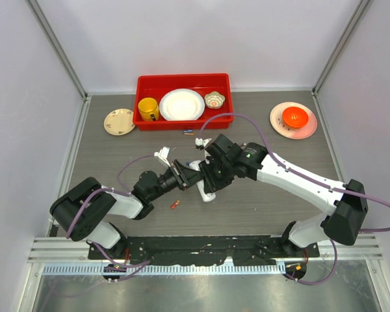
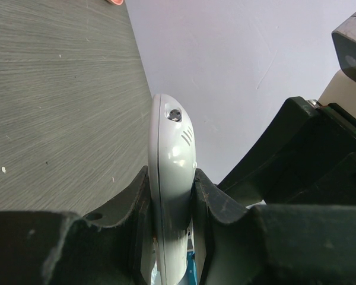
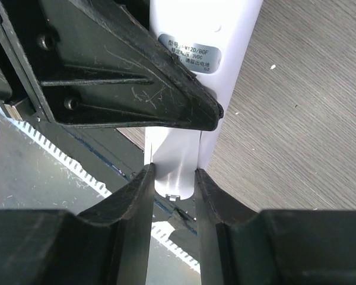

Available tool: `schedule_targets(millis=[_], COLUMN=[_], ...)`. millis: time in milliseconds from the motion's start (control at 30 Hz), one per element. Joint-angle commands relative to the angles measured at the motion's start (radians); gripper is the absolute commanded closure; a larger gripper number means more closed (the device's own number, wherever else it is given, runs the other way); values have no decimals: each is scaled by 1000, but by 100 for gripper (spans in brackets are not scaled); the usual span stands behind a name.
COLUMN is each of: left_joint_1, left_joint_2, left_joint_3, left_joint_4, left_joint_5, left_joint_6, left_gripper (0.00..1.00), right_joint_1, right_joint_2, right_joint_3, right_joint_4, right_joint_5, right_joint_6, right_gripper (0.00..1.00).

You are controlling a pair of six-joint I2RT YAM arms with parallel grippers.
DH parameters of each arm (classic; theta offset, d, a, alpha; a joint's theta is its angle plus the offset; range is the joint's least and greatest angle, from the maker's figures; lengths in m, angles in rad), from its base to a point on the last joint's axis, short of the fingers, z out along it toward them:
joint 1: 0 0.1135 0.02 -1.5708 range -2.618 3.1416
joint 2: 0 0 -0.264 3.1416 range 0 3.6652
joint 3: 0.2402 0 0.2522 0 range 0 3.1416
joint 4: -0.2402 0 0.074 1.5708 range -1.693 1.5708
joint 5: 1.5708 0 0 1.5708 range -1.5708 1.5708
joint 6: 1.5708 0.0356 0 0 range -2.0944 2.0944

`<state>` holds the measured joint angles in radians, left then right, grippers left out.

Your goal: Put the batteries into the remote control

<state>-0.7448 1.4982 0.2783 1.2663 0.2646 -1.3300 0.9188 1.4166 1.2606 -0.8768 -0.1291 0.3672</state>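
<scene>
Left gripper (image 2: 172, 196) clamps the remote (image 2: 171, 142), right gripper (image 3: 172, 175) clamps its end; my arms crowd together mid-table. Open table (image 1: 279, 188) right; bin (image 1: 138, 104) far; one battery (image 1: 175, 205) just near.

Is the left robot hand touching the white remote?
Touching. The left wrist view shows the left gripper clamping the remote control, a finger pressed on each side, no gap.

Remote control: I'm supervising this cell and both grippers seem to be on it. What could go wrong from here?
1. The left gripper and right gripper both clamp the remote control, set close together; uneven pulls could twist it loose or make the grippers collide.
2. An orange-red battery lies loose on the table beside the left arm; a sweep could roll it away.
</scene>
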Motion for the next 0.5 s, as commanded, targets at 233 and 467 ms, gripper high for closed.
schedule_targets(millis=[233,467], left_joint_1=[-27,-31], left_joint_2=[-18,-16], left_joint_3=[33,35], left_joint_4=[280,280], left_joint_5=[19,16], left_joint_6=[3,8], left_gripper=[100,100], right_joint_1=[-12,-15], right_joint_2=[13,10], right_joint_3=[33,23], right_joint_4=[36,59], right_joint_5=[2,-7], right_joint_6=[-4,13], right_gripper=[99,89])
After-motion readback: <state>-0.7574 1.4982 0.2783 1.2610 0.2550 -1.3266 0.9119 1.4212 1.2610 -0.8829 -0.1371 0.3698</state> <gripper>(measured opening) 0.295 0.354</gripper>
